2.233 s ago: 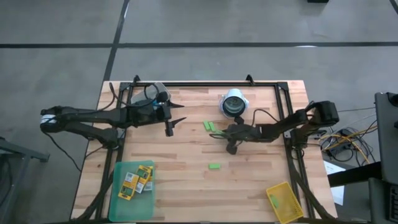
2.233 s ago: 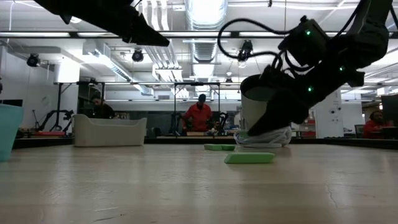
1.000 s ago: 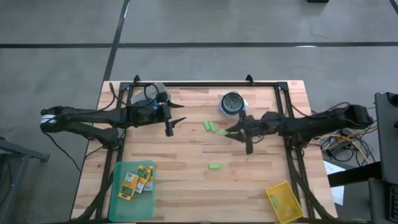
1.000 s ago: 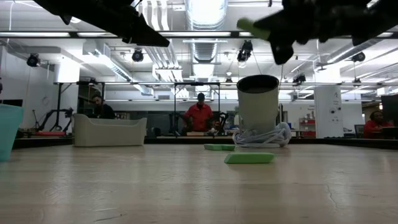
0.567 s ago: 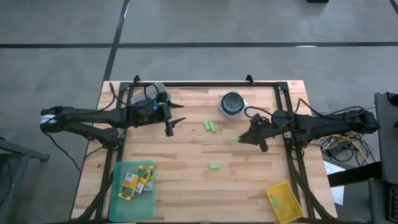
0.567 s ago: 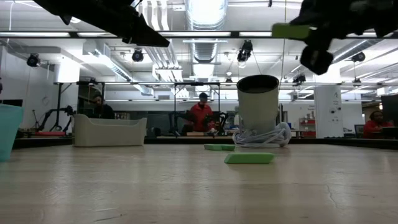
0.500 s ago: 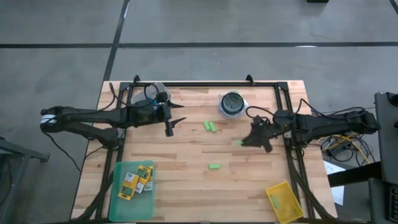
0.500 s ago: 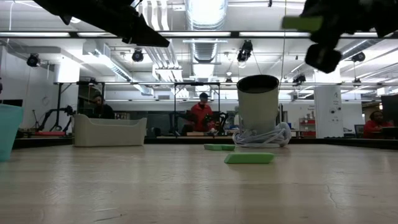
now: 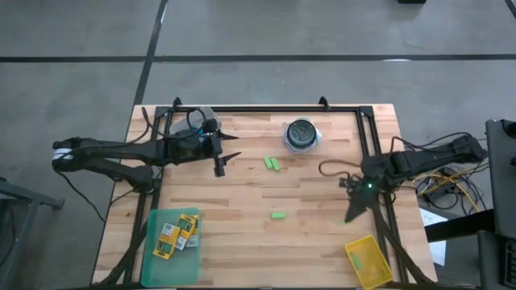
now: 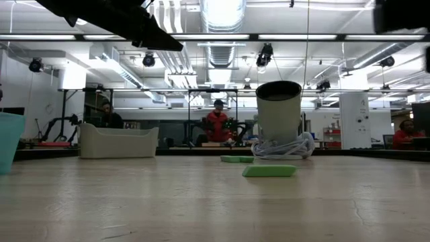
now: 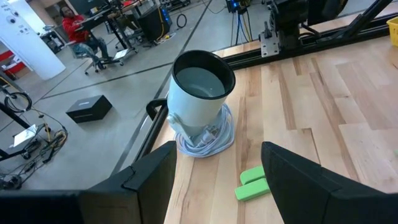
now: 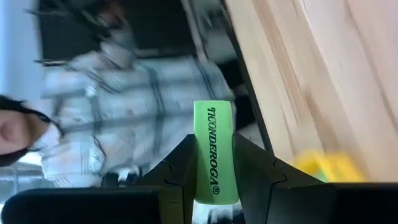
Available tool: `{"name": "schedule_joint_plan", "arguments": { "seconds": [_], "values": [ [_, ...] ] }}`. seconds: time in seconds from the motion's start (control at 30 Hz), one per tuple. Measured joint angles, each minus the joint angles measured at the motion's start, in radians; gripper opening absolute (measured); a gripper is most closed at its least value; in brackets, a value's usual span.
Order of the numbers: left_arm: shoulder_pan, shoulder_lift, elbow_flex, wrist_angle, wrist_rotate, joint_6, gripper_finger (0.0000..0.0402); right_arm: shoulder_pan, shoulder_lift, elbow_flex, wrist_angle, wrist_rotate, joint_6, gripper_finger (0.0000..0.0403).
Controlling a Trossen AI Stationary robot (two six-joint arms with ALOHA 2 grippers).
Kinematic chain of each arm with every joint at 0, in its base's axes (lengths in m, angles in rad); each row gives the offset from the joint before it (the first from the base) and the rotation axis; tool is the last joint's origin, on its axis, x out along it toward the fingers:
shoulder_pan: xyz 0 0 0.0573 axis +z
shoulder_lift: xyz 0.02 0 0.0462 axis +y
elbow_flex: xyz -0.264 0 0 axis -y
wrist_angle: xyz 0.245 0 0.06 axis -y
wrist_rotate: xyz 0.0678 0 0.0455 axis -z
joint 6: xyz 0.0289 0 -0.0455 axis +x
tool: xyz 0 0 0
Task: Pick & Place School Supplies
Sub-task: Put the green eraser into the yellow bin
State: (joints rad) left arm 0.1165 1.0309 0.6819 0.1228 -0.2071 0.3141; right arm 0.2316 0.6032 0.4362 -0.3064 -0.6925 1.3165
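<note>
Between the fingers of my right pincer [image 12: 214, 163] sits 1 green eraser [image 12: 214, 152], clamped by its long sides and printed face showing in the right wrist view. From above, that pincer [image 9: 355, 211] hangs over the right edge of the worktop [image 9: 242, 242], near the yellow bin [image 9: 369, 262] at the front right corner; the arm reaches in from the right, bent back toward its base.

I judge the job well short of done. 3 more erasers lie loose: 2 side by side [image 9: 272, 163] near the middle, just in front of the white cup [image 9: 301, 134] with its coil of cable, and 1 alone [image 9: 278, 215] nearer the front. The crayon boxes [image 9: 177, 232] lie in the green tray [image 9: 158, 262] at the front left. I see no scissors anywhere.

My left pincer [image 9: 222, 158] waits with its fingers spread and nothing between them, over the rear left of the worktop, arm stretched in from the left.
</note>
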Motion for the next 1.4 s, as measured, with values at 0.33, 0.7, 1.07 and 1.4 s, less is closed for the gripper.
{"name": "schedule_joint_plan", "arguments": {
  "seconds": [0.33, 0.7, 1.07, 1.4],
  "values": [
    [0.000, 0.000, 0.000, 0.000, 0.000, 0.000, 0.0241, 0.380, 0.009, 0.000, -0.071, 0.225, 0.351, 0.0084],
    [0.000, 0.000, 0.000, 0.000, 0.000, 0.000, 0.0241, 0.746, 0.118, 0.000, -0.052, 0.536, 0.705, 0.0085],
    [0.000, 0.000, 0.000, 0.000, 0.000, 0.000, 0.0241, 0.799, 0.353, 0.000, 0.126, 0.520, 0.730, 0.0084],
    [0.000, 0.000, 0.000, 0.000, 0.000, 0.000, 0.0241, 0.798, 0.497, 0.042, 0.110, 0.415, 0.667, 0.0082]
  ]
}}
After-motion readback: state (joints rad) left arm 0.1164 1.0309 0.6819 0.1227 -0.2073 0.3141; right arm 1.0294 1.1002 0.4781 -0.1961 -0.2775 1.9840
